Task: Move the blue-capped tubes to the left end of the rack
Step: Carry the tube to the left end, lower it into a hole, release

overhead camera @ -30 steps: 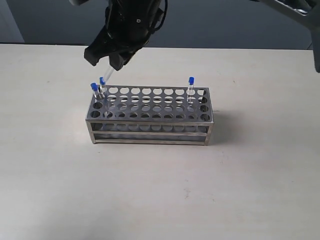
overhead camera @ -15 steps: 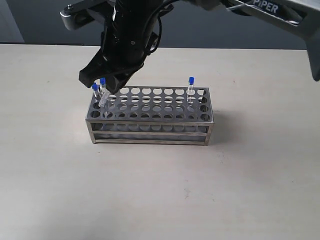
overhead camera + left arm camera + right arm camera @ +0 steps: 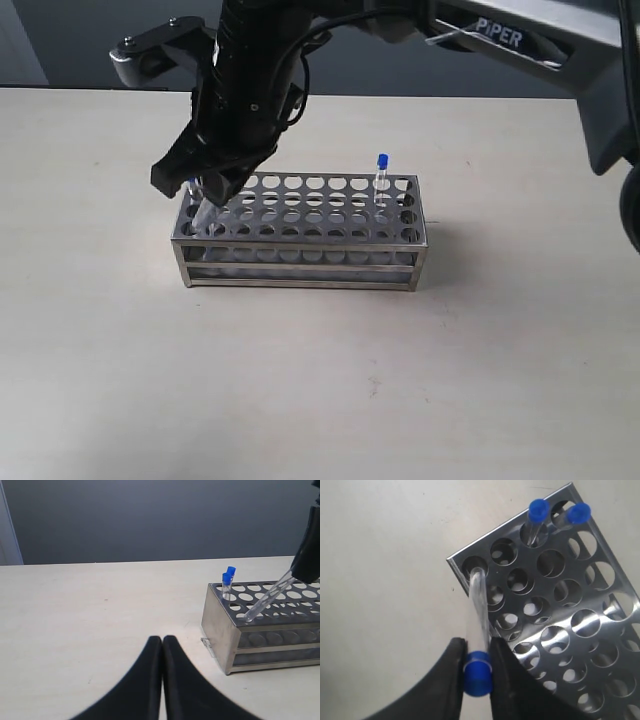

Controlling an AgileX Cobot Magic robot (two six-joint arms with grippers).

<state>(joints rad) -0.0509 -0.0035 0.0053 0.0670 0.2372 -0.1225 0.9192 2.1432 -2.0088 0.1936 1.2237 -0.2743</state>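
Left pincer: the left pincer (image 3: 162, 641) points level above the table, well short of the rack, fingers pressed together, holding nothing.
Rack: the rack (image 3: 300, 265) stands mid-table, long side toward the exterior camera.
Held tube: the held tube (image 3: 479, 605) leans steeply, its lower tip at the mouth of the front-left corner hole (image 3: 474, 566); whether it has entered cannot be told.
Right pincer: the right pincer (image 3: 477, 650) reaches across to the rack's left end and is clamped on the held tube just under its blue cap.
Seated tubes: 2 tubes (image 3: 226, 585) stand upright in the same end column, behind the corner hole.
4th tube: the 4th tube (image 3: 381, 175) stands upright at the back of the rack's right end, well apart from the others, not yet moved.
Risk 1: pushed down at this lean, the tip could catch the hole's rim or miss the lower tier, bending or cracking the thin tube.
Risk 2: a sideways correction could drag the light rack or knock the 2 tubes.
Risk 3: let go while tilted, the tube could tip out onto the table.
Surface: the table (image 3: 300, 400) is pale beige, matte, faintly speckled.
Room: a plain dark grey wall (image 3: 150, 520) runs behind the table's far edge.
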